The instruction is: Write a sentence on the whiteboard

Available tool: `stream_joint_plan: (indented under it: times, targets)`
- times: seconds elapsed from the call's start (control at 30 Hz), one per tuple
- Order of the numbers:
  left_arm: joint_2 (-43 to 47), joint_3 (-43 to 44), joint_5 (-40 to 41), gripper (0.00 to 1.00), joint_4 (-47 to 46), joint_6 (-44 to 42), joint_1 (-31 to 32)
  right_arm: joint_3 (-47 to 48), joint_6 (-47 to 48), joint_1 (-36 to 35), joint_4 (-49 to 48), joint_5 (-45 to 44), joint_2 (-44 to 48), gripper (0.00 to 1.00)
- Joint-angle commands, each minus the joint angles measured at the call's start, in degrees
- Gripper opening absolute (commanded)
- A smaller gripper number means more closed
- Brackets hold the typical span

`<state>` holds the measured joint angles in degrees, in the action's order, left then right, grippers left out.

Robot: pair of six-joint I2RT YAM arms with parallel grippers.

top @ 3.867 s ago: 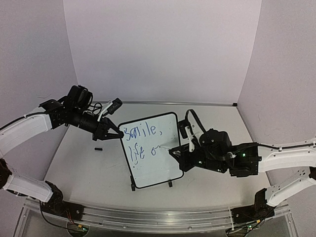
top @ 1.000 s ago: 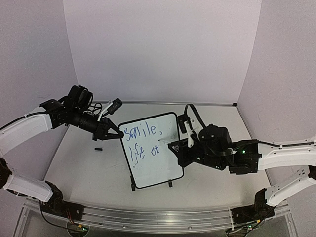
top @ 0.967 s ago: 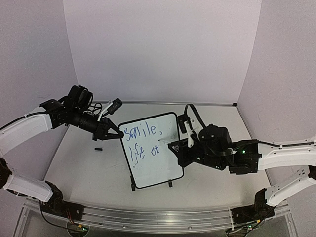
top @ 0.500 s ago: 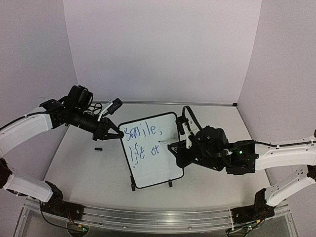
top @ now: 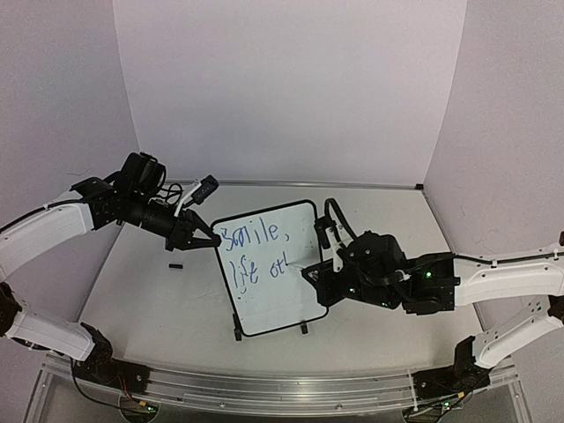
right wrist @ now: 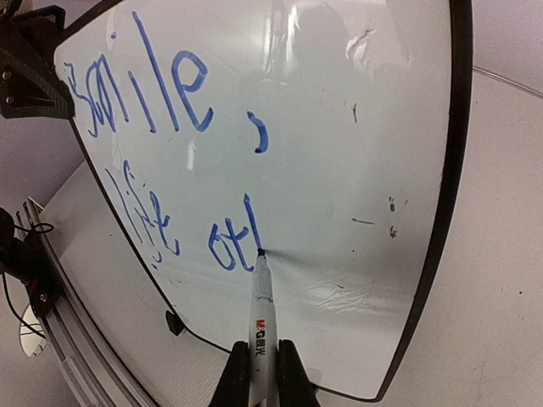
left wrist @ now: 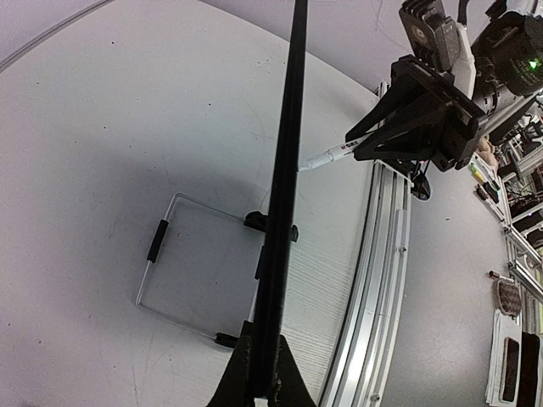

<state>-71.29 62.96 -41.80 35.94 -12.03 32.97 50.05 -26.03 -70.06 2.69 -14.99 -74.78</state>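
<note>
The whiteboard (top: pixel 275 304) stands on its 2 feet near the middle of the table (top: pixel 145 304). The sentence (top: pixel 254 235) runs in blue over 2 lines: "Smile," above and what reads as "life otl" below. The marker (right wrist: pixel 258 292) rests its tip on the board at the foot of the last stroke. The right gripper (right wrist: pixel 260 363) is closed on the marker's barrel. The left gripper (top: pixel 208 240) is clamped on the board's frame at its upper left edge. A small black piece (top: pixel 175 265) lies on the table left of the board.
</note>
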Motion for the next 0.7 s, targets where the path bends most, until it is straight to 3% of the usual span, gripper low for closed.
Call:
stream_joint_plan:
  times: [0.0,0.67]
  targets:
    - [-0.2,0.6,3.3,0.00,-1.7,-1.3,-0.5,-0.7,-1.5,0.1,1.2,1.0,0.1,0.00]
    - [0.2,0.6,3.3,0.00,-1.6,-1.2,-0.5,1.5,-0.7,0.1,1.0,-0.8,-1.3,0.00]
